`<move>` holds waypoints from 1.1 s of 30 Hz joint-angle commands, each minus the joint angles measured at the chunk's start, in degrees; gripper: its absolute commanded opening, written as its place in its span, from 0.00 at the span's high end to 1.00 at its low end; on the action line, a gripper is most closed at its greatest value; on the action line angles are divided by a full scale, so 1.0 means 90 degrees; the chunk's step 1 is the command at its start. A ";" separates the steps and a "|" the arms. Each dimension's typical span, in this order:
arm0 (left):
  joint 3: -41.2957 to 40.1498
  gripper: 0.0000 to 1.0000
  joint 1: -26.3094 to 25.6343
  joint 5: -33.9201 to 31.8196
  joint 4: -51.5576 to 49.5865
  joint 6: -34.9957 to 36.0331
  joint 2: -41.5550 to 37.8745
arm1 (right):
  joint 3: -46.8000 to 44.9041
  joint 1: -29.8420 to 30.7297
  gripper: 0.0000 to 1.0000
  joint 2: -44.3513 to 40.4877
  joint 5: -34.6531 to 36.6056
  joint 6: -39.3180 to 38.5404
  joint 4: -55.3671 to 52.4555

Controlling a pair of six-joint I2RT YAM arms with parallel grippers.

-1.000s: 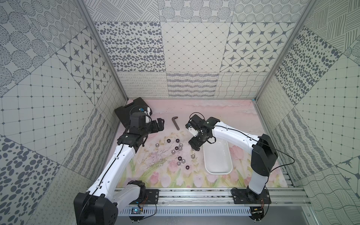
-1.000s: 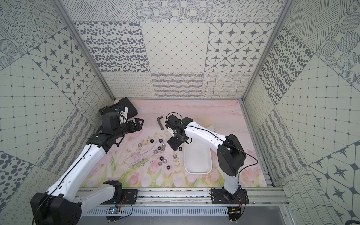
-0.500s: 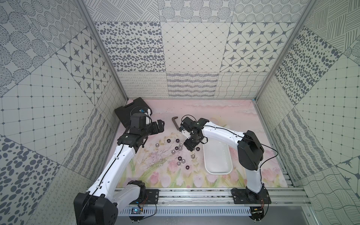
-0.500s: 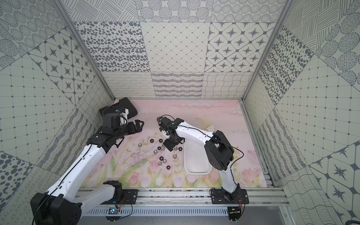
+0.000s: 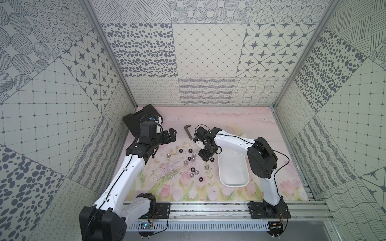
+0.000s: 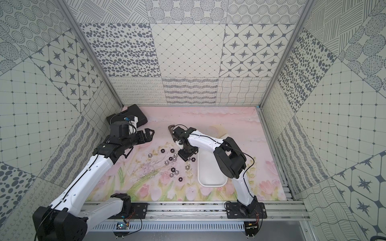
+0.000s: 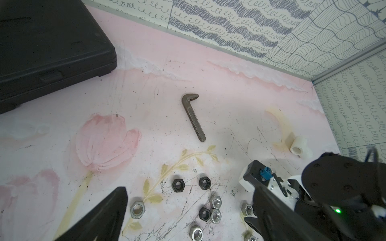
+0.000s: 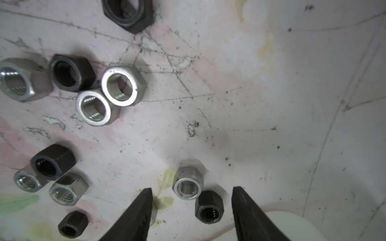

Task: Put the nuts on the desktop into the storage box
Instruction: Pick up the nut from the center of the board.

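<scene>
Step in hand: I judge this to be the pick of a first nut. I have the right pincer [image 5: 205, 157] down at the 3 o'clock edge of the nuts [image 5: 192, 161], and no nut shows in the visible part of the storage box [image 5: 235, 185].
Right pincer: roughly half open, tips low over the counter [image 5: 229, 121], holding nothing. My wrist view shows a silver nut [image 8: 188, 185] and a black nut [image 8: 209, 207] both standing in the gap, with bare counter between each finger and the pair.
Left pincer [image 5: 174, 135]: open and empty, hanging above the counter at about 10 o'clock of the nuts, well apart from them.
Nuts: every one I can see lies on the counter, black and silver mixed, loosely scattered with a few touching. The two in my gap sit side by side, touching or nearly so; I cannot tell which.
Storage box: on the counter at 3 to 4 o'clock of the scatter, its rim just beside the black nut.
Next move: I would need to shut squarely on one nut, or on both if they line up. Then I lift clear of the rim and carry toward 4 o'clock to let go over the box.
Risk: with two nuts between the fingers, one may squirt out sideways or roll. These nuts are low, so there is little height to grip.
</scene>
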 commanded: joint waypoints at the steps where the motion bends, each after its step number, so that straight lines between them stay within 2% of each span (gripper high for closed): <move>1: -0.0001 0.01 -0.0013 0.0066 -0.0054 -0.0035 0.0005 | -0.0010 -0.0002 0.36 0.0123 -0.0048 -0.0076 0.0131; 9: -0.0011 0.01 -0.0015 0.0038 -0.0063 -0.0006 0.0051 | -0.0115 0.0006 0.44 0.0130 -0.0025 -0.0082 0.0129; 20: -0.0012 0.01 -0.0011 0.0029 -0.0073 -0.0006 0.0034 | -0.0226 0.0023 0.49 0.0238 -0.0065 -0.0111 0.0132; 25: -0.0020 0.01 -0.0012 -0.0003 -0.0092 0.0004 0.0004 | -0.0147 0.0042 0.60 0.0317 -0.0143 -0.0121 0.0127; 29: -0.0004 0.01 -0.0011 -0.0042 -0.0102 0.0032 -0.0013 | -0.0156 0.0047 0.65 0.0319 -0.0171 -0.0125 0.0127; 31: -0.0001 0.01 -0.0014 -0.0035 -0.0102 0.0034 -0.0020 | -0.0159 0.0046 0.74 0.0287 -0.0165 -0.0130 0.0127; 33: -0.0008 0.01 -0.0020 -0.0041 -0.0102 0.0026 -0.0010 | -0.0123 0.0046 0.78 0.0204 -0.0165 -0.0121 0.0134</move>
